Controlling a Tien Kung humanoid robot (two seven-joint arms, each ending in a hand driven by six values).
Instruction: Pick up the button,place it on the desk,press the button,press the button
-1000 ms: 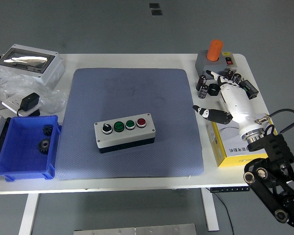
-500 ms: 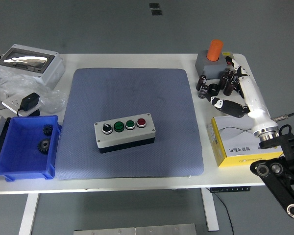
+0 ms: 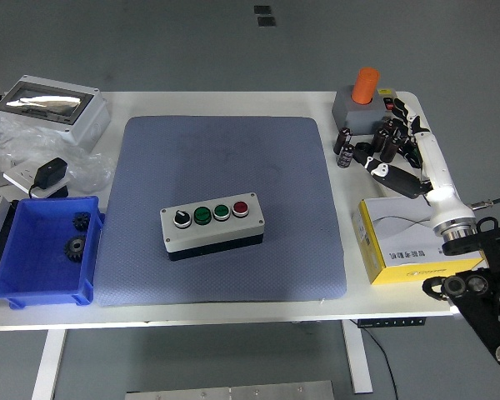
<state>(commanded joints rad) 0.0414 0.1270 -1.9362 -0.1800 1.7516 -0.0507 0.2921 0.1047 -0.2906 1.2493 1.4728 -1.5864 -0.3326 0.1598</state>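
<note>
A grey control box (image 3: 212, 226) lies near the middle of the blue-grey mat (image 3: 225, 158). Its top carries a black selector knob (image 3: 182, 217), two green buttons (image 3: 202, 215) and a red button (image 3: 240, 208). A second grey box (image 3: 365, 107) with a tall orange button (image 3: 366, 84) stands at the far right corner of the table. My right hand (image 3: 393, 152), white with black fingertips, hovers just in front of this box, fingers spread and holding nothing, its thumb (image 3: 396, 177) pointing left. The left arm is out of view.
Several small black cylinders (image 3: 345, 147) stand beside my right hand. A yellow carton (image 3: 396, 246) lies under my right forearm. At the left are a blue bin (image 3: 43, 250) with gears, a black adapter (image 3: 50, 172) and a grey enclosure (image 3: 50, 105).
My right hand has swung right and farther back, from over the yellow carton toward the grey box with the orange button, and has rolled onto its side. The control box has not moved.
</note>
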